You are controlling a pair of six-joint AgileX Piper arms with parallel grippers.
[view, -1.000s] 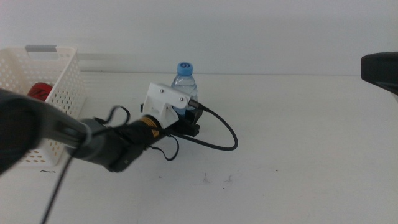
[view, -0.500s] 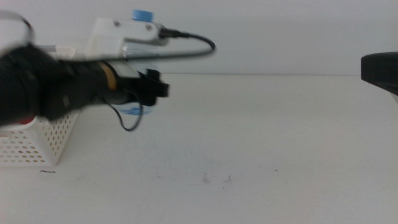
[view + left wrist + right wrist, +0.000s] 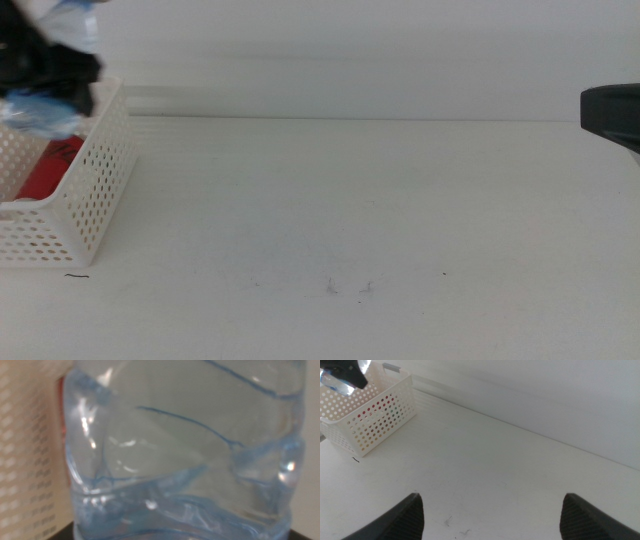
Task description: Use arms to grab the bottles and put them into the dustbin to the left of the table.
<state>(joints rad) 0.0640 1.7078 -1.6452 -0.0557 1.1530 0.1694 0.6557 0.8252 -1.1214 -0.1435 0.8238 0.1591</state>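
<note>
The dustbin stands at the far left of the desk, and the soda can lies inside it. Above the dustbin's back corner hangs the left hand, clamped on the water bottle, which sits over the dustbin's opening. The right hand waits at the right side, jaws spread wide, well apart from the dustbin, with bare desk between them.

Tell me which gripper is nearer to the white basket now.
Left. The left gripper holds the water bottle directly above the basket; the right gripper waits far across the table, jaws open.
</note>
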